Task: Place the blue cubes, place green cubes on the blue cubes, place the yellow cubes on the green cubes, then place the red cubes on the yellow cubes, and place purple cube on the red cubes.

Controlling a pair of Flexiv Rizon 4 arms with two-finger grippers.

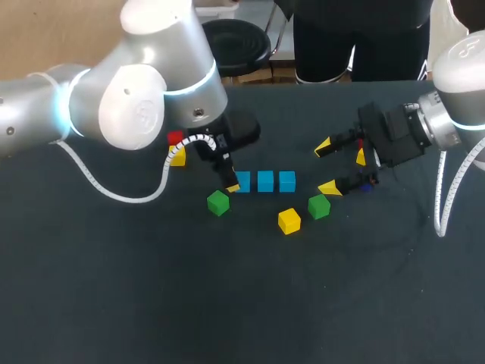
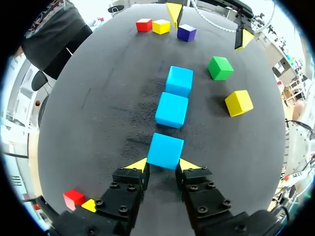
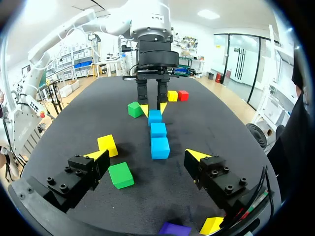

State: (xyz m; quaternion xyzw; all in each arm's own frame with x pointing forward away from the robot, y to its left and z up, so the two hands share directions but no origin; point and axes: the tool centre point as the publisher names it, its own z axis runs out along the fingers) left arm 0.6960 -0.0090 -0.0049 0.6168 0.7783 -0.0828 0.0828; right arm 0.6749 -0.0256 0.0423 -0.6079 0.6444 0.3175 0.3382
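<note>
Left end effector [image 2: 163, 165] seemingly around nearest blue cube [image 2: 166, 150]

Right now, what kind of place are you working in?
Probably a robot manipulation test bench. There's a black table with three blue cubes lined up in a row. My left claw is gripping the end blue cube, and my right claw is open nearby.
</note>
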